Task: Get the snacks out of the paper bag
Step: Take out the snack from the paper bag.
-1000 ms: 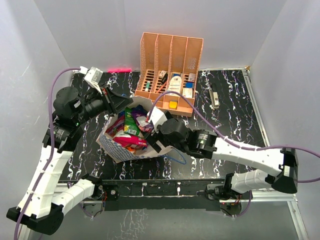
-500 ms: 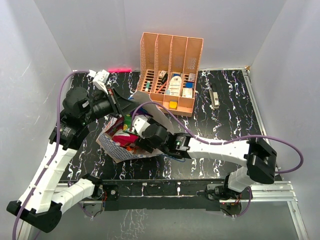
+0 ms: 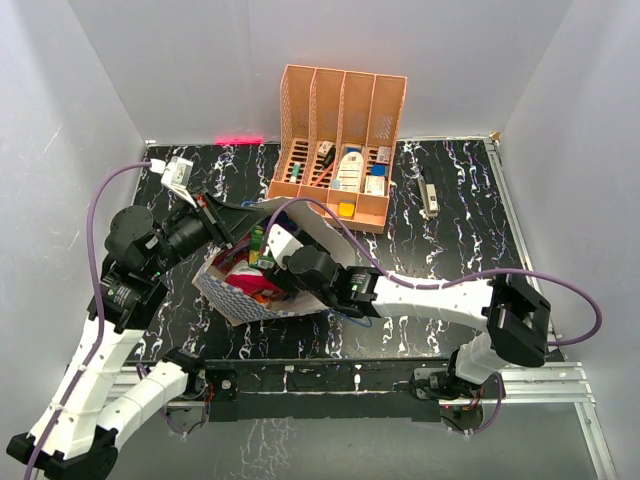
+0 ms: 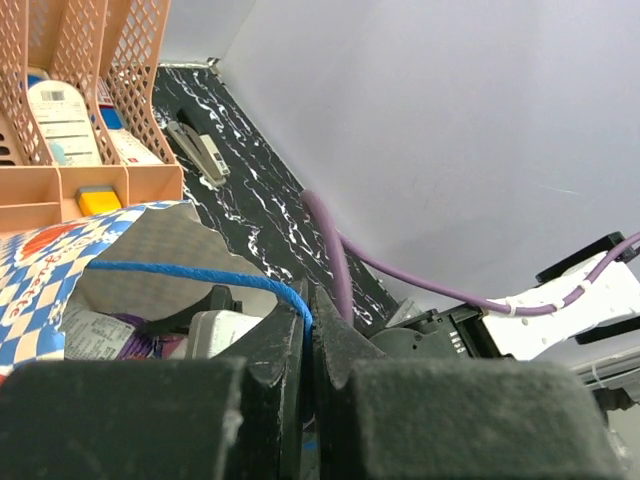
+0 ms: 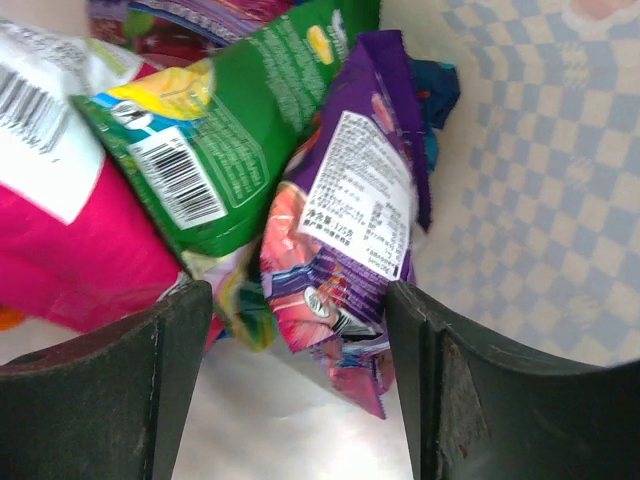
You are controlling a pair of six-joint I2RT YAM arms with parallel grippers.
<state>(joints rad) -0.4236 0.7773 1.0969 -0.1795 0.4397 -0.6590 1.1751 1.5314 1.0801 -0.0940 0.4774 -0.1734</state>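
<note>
The paper bag (image 3: 228, 298), checked blue and white, lies open at the table's front left with several snacks (image 3: 250, 277) inside. My left gripper (image 3: 222, 224) is at the bag's far rim, shut on its blue string handle (image 4: 200, 273); the bag's rim (image 4: 60, 245) shows in the left wrist view. My right gripper (image 3: 264, 262) is inside the bag's mouth. It is open, its fingers (image 5: 165, 370) on either side of a purple packet (image 5: 350, 225), not closed on it. A green packet (image 5: 220, 130) and a pink one (image 5: 70, 265) lie beside it on the bag's white inside (image 5: 520, 180).
The orange slotted organizer (image 3: 340, 150) with small bottles and boxes stands just behind the bag. A stapler (image 3: 428, 195) lies at the back right. The bag's other blue handle (image 3: 352, 318) trails on the table under my right arm. Grey walls close the table in.
My right arm has swung left and pushed its gripper into the bag's mouth. My left gripper has barely moved, still holding the handle.
</note>
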